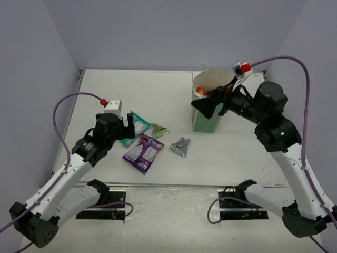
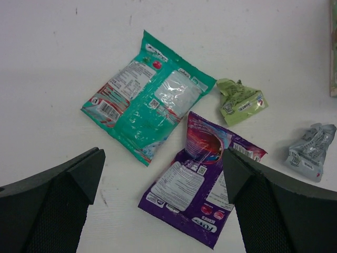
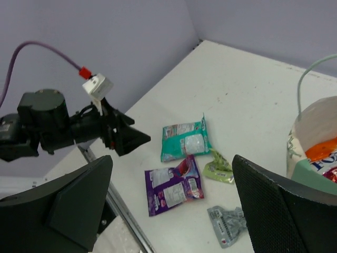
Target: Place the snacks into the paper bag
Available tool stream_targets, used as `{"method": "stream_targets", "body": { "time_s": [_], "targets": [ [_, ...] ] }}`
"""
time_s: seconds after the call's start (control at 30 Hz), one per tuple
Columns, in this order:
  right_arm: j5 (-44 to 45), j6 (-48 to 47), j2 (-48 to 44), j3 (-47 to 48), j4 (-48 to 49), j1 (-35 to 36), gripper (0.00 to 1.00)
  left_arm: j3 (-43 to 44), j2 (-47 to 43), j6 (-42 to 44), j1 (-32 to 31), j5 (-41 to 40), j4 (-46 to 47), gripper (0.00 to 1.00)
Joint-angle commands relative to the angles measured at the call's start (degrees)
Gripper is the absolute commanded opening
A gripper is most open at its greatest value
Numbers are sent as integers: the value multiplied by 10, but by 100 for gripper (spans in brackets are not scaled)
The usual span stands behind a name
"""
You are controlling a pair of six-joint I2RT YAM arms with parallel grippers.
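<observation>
Hanging above the table, the left gripper is held with its fingers wide apart and nothing between them. The purple packet is seen flat below the gap, its right edge hidden by the right-hand finger. The teal packet is laid ahead of the left-hand finger, touching or just beside the purple one. The green packet is found ahead of the right-hand finger, and the silver packet further out to that finger's right, apart from the others. The right gripper is held at the mouth of the bag, its fingers also spread wide and empty. The bag is stood upright and open just beyond its right-hand finger, with the orange packet seen inside and a red-printed one beneath it. The four loose packets are framed on the table between these fingers, well apart from the bag.
</observation>
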Motion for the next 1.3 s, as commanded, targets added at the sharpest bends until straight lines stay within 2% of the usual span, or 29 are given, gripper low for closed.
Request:
{"method": "stream_targets", "body": {
  "time_s": [0.0,0.07,0.2,0.33,0.43,0.6,0.8,1.0,1.17,1.23,1.27],
  "targets": [
    [56,-52,0,-38,-8,48,99,28,27,-54,5,17,-27,100],
    [75,-59,-1,-50,-24,66,99,28,49,-61,5,22,-38,100],
    [44,-48,-19,-111,-4,69,99,27,102,-88,26,67,-57,100],
    [31,-36,-38,-155,16,69,99,-1,111,-111,51,115,-55,100],
    [28,-36,-51,-173,24,69,99,-36,103,-160,75,139,-51,100],
    [23,-36,-56,-187,38,69,99,-118,71,-242,83,172,16,100],
    [21,-39,-57,-192,39,69,99,-182,70,-275,91,232,67,100],
    [15,-38,-54,-196,50,69,99,-220,45,-300,91,205,76,100],
    [12,-37,-55,-198,52,69,99,-241,65,-312,91,209,93,99],
    [13,-36,-56,-199,54,69,99,-250,62,-316,91,219,115,98],
    [13,-37,-56,-199,54,69,99,-257,62,-319,91,221,121,94]
  ]
}}
